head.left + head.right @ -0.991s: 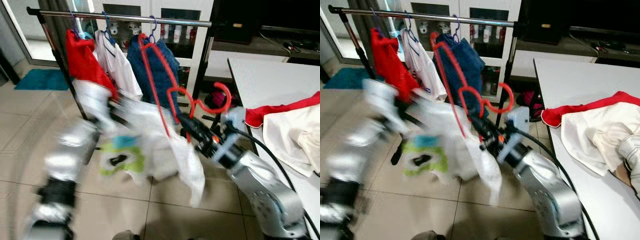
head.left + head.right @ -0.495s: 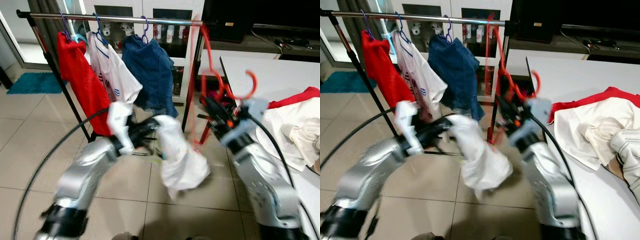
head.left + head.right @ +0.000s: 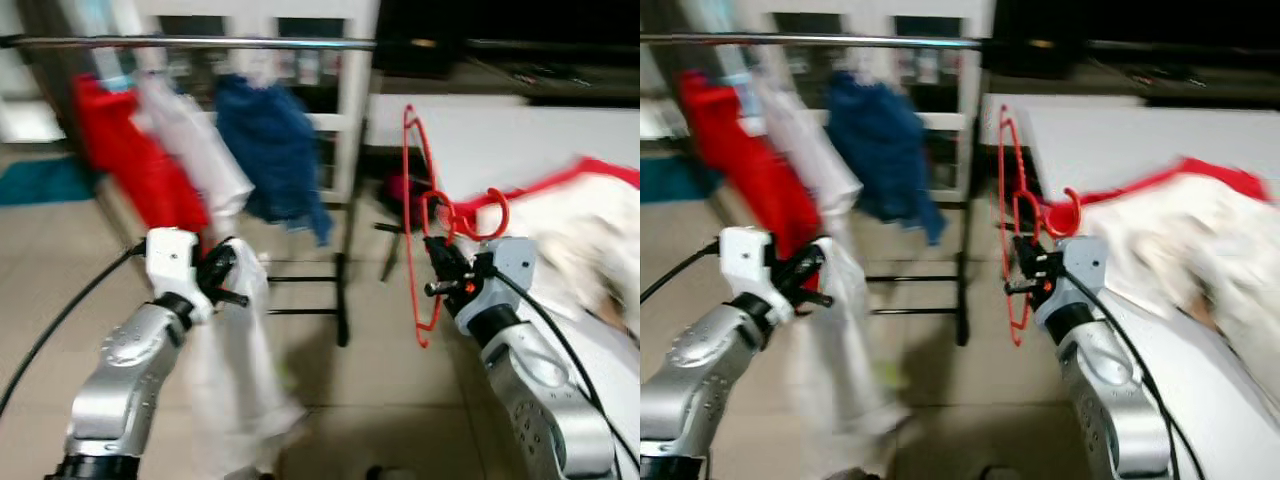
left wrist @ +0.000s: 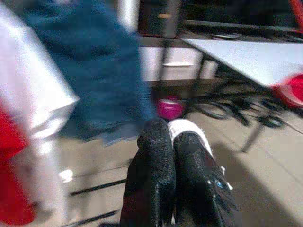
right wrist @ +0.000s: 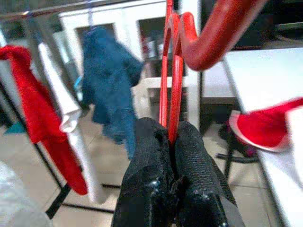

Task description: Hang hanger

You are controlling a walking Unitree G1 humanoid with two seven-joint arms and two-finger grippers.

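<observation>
Two grippers are engaged; the right gripper [image 5: 173,142] is clenched on the red hanger [image 3: 422,225], held upright beside the white table [image 3: 470,140]; the left gripper [image 4: 173,151] pinches a white garment [image 3: 240,370] hanging toward the floor, below the clothes rail [image 3: 200,42].

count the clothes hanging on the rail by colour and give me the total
Red garment on the metal rail: 1
White shirt: 1
Blue denim garment: 1
Total: 3
</observation>
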